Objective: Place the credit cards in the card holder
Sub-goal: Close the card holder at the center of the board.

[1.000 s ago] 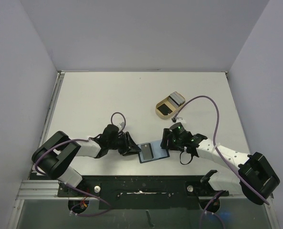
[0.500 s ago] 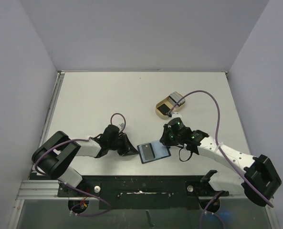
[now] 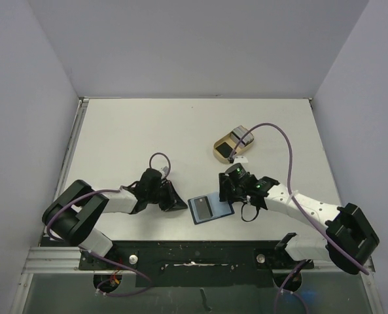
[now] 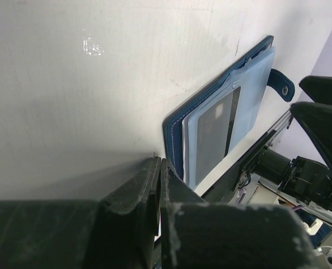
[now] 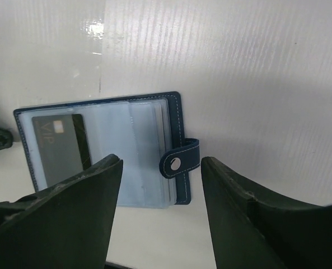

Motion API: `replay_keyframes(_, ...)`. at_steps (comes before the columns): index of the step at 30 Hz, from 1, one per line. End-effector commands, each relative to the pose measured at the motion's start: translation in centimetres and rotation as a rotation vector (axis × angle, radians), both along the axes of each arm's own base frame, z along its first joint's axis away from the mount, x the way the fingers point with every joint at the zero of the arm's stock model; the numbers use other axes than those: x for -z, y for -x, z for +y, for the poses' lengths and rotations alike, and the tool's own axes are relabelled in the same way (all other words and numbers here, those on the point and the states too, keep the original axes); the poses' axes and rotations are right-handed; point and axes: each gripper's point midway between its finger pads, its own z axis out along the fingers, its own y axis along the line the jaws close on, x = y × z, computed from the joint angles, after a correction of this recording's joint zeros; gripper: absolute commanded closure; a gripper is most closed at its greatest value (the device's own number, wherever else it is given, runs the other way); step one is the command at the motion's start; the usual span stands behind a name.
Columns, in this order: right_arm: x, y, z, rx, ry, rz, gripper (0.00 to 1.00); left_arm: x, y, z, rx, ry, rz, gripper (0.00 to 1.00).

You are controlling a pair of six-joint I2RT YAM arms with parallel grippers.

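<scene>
Card holder [image 3: 210, 208]: lying open, a black card [image 5: 62, 148] in one sleeve (snap strap on the opposite edge).
Left gripper [image 3: 179, 205]: just left of the card holder, jaws together, empty.
Right gripper [image 5: 161, 162]: over the card holder's strap, jaws apart.
Credit cards [image 3: 239, 137]: others in the tan dish [image 3: 217, 146] beyond the card holder.

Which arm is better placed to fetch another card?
Probably right: the right gripper is open and the dish of cards lies nearer it; the left gripper is shut beside the card holder.
</scene>
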Motion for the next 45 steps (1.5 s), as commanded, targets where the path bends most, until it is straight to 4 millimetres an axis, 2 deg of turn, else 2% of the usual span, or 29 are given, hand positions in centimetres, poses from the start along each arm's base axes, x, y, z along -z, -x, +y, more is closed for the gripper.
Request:
replay_keyframes(1, 0.4, -1.3, -0.8, 0.018, 0.084, -0.045, 0.41, -2.2, -1.2, -0.6, 0.005, 0.034, -0.072, 1.0)
replay_keyframes(3, 1.2, -1.4, -1.5, 0.032, 0.131, -0.04, 0.42, -2.6, -1.2, -0.6, 0.003, 0.039, -0.08, 0.98)
replay_keyframes(5, 1.9, -1.3, -1.7, 0.031, 0.155, -0.028, 0.46, -3.1, -1.1, -0.7, 0.002, 0.047, -0.083, 0.89)
replay_keyframes(7, 2.3, -1.2, -1.8, 0.031, 0.163, -0.021, 0.58, -3.6, -0.9, -1.0, 0.008, 0.051, -0.09, 0.84)
replay_keyframes(10, 2.3, -1.3, -1.6, 0.029, 0.149, -0.028, 0.84, -4.1, -0.8, -1.7, 0.027, 0.043, -0.106, 0.81)
replay_keyframes(13, 1.4, -1.3, -0.8, 0.009, 0.111, -0.034, 1.0, -4.0, -0.6, -2.2, 0.042, 0.038, -0.104, 0.81)
replay_keyframes(17, -1.0, -0.8, 1.1, -0.028, -0.003, -0.054, 1.0, -3.0, -0.4, -2.4, 0.06, 0.032, -0.095, 0.81)
replay_keyframes(21, -4.5, 0.2, 3.5, -0.06, -0.209, -0.095, 1.0, -1.8, -0.5, -2.1, 0.066, 0.0, -0.087, 0.81)
replay_keyframes(24, -6.1, 0.9, 5.0, -0.078, -0.351, -0.111, 1.0, -1.5, -0.5, -2.2, 0.072, -0.001, -0.084, 0.81)
replay_keyframes(34, -6.4, 1.6, 7.1, -0.087, -0.504, -0.09, 1.0, -3.8, -0.7, -2.6, 0.066, 0.04, -0.112, 0.8)
replay_keyframes(42, -7.9, 1.8, 8.4, -0.087, -0.648, -0.107, 1.0, -6.8, -0.5, -3.7, 0.081, 0.138, -0.137, 0.7)
replay_keyframes(45, -7.6, 1.8, 8.2, -0.066, -0.652, -0.1, 1.0, -7.5, -0.1, -4.4, 0.102, 0.189, -0.138, 0.68)
